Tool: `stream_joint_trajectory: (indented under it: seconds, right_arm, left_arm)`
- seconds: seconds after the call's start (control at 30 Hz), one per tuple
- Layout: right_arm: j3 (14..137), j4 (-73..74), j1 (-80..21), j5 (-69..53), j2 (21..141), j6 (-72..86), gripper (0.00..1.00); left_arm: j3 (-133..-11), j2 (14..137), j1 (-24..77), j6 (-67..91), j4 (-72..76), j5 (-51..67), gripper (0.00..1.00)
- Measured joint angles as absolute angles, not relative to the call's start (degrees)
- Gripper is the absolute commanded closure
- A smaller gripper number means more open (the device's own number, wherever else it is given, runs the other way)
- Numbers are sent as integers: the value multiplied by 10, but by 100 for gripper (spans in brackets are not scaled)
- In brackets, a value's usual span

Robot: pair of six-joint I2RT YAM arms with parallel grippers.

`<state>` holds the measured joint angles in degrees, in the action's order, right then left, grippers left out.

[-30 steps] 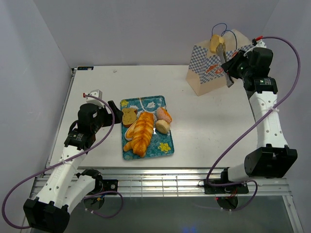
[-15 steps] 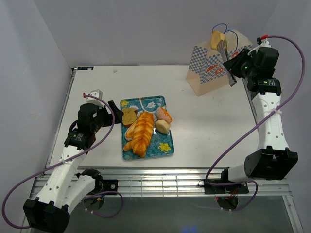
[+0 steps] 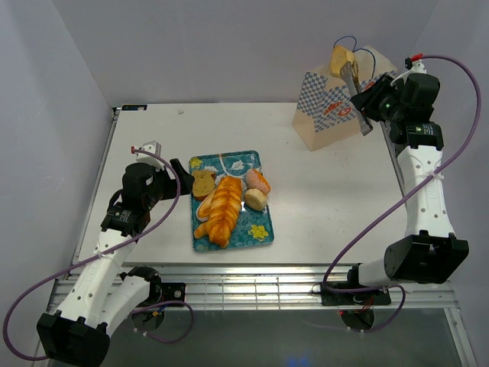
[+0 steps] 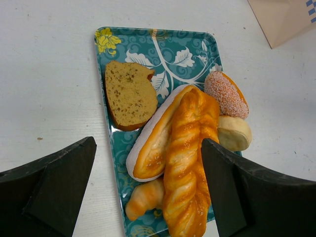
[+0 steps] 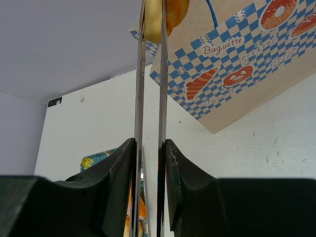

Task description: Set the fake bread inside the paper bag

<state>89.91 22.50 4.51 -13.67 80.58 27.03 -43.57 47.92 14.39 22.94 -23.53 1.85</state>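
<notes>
A: From overhead, what has changed?

B: The right gripper [image 3: 367,102] is holding the metal tongs [image 3: 352,82]. It has lifted them a little and nudged them toward twelve o'clock since a second ago. The bread piece [image 3: 341,58] pinched in the tips now hangs over the mouth of the paper bag [image 3: 324,115], which stands at the table's [image 3: 336,199] one o'clock corner.

A: And the other arm?

B: It hasn't budged. The left gripper [image 3: 180,170] waits at nine o'clock of the tray [image 3: 260,233].

A: What does its wrist camera show?

B: Fingers spread wide, holding nothing. Below them the tray [image 4: 173,49] carries a toast slice [image 4: 129,94] at eleven o'clock and a long bun beside a braided loaf [image 4: 190,168] down the middle. A sugared bun [image 4: 224,94] and a round roll [image 4: 233,132] sit at three o'clock, and a croissant [image 4: 145,197] at seven.

A: And the right wrist?

B: The tongs [image 5: 149,74] run straight up between the fingers, their two arms a little apart. The bread piece [image 5: 165,15] is at twelve o'clock, level with the bag's [image 5: 237,64] top edge.

A: So what does that mean for the task?

B: I'd say the carry is nearly over and letting go over the mouth comes next. Six pieces are left on the tray
</notes>
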Motion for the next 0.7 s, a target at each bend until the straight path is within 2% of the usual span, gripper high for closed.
stream_joint_trajectory:
  seconds: [0.7]
  right_arm:
    - [873, 225, 53, -137, 783, 279, 57]
  left_arm:
    - [-436, 479, 144, 229, -235, 21, 2]
